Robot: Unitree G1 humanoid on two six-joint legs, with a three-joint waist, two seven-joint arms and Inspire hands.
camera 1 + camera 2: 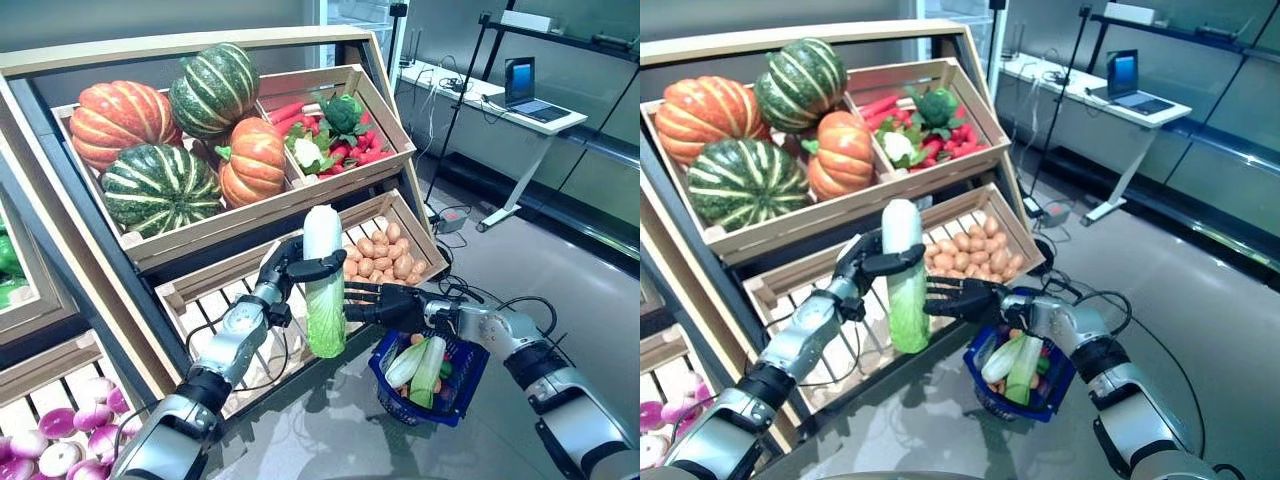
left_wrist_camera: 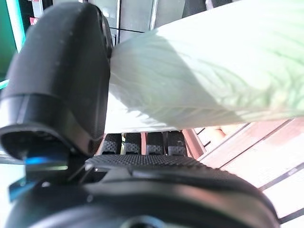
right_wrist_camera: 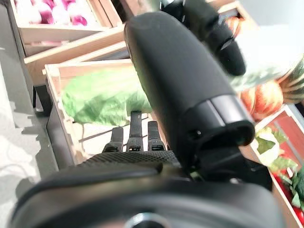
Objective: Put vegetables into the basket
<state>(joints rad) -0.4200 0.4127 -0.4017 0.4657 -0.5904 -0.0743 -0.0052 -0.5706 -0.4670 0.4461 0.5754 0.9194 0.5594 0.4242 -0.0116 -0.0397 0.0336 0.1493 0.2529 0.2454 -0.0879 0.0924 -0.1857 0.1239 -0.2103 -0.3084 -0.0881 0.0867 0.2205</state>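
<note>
My left robot hand (image 1: 290,265) is curled round the cabbage (image 1: 323,285), holding it upright before the lower crate's front edge. My right robot hand (image 1: 385,303), fingers spread, reaches toward it above the basket (image 1: 452,400). I should pass it across steadily, then lower it leaf-first.

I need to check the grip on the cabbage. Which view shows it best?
Left eye view: the left hand is curled round the upright napa cabbage. The right eye view matches; wrist views show only part of the cabbage.
</note>
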